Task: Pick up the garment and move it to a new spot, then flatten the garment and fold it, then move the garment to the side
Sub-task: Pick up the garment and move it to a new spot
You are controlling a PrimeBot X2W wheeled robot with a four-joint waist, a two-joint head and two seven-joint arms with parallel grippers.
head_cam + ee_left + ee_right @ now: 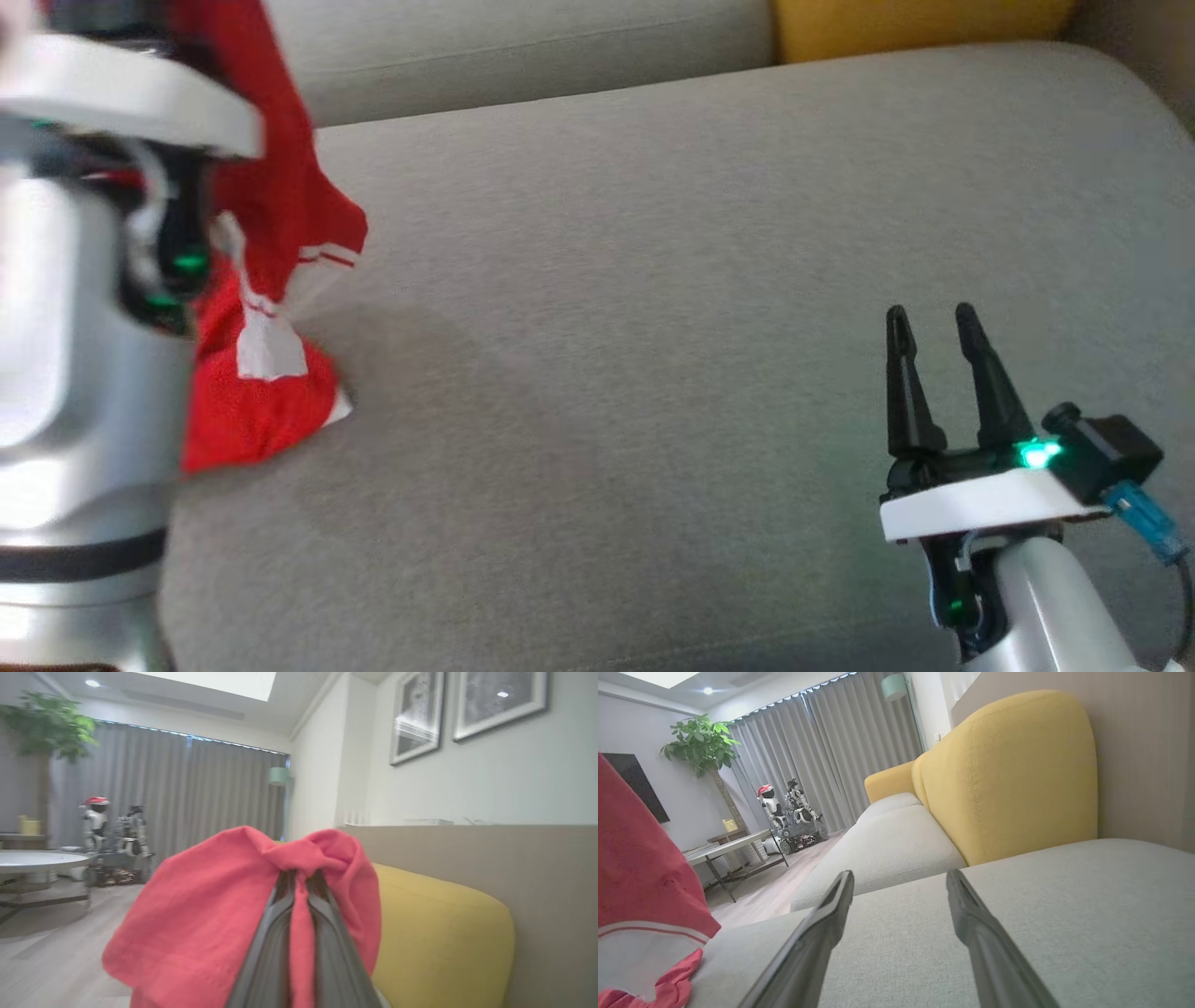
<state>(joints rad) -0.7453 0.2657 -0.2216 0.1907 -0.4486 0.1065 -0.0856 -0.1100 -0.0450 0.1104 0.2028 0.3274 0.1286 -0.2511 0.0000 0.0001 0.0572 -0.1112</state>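
Red mesh cloth with white trim, the garment [271, 215], is pinched between the jaws of our left gripper [301, 877], which are closed almost together on a fold of it. The fabric bunches over both fingertips and spills down on either side of them, with more of it to their left in the left wrist view. From that grip it hangs down, and its lower end lies crumpled on the grey seat cushion [653, 280]. Our right gripper [931, 317] holds nothing: its jaws stand wide apart, low over the same cushion, though we cannot tell whether the fingers touch it. Beyond their tips rises the yellow backrest [1008, 774]. The garment lies well off to the left of these open jaws, with bare grey upholstery between, and its white-banded edge with a thin red stripe hangs at the far left of the right wrist view. Our pale left forearm [75, 327] stands in front of part of the cloth.
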